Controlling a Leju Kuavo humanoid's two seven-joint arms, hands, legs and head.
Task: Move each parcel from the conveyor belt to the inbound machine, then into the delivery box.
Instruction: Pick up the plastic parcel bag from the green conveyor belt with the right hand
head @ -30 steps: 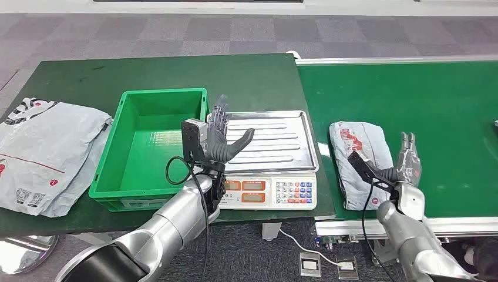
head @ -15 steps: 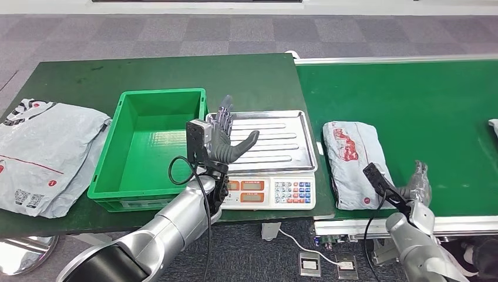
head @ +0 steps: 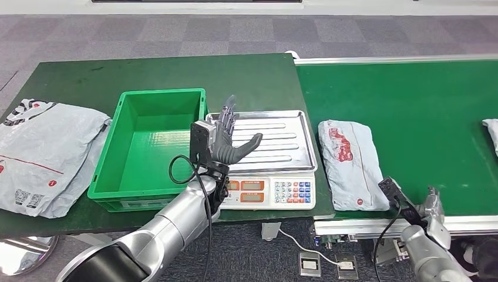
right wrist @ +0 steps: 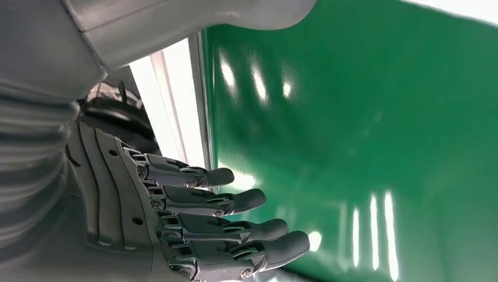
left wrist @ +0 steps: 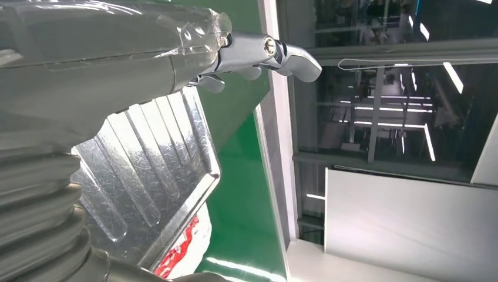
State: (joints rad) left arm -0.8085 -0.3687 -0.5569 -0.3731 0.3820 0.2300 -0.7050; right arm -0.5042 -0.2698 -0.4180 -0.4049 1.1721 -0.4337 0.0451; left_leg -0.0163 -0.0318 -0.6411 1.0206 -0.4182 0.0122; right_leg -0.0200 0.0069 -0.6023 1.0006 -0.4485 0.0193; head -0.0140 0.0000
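Left hand (head: 226, 141) hovers empty, fingers spread, over the ribbed steel scale tray (head: 282, 141); right hand (head: 433, 207), empty, hangs off the near edge of the green conveyor belt (head: 411, 100), near the grey plastic-wrapped parcel (head: 352, 164). Right wrist view: dark fingers (right wrist: 235, 202) apart, grasping nothing.

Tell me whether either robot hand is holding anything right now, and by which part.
Nothing is held. The left robot hand hovers open over the scale tray; the right robot hand is open beside the grey parcel.

second parcel (head: 492, 130) cut off at the belt's right edge, scale (head: 276, 192) display digits too small to read
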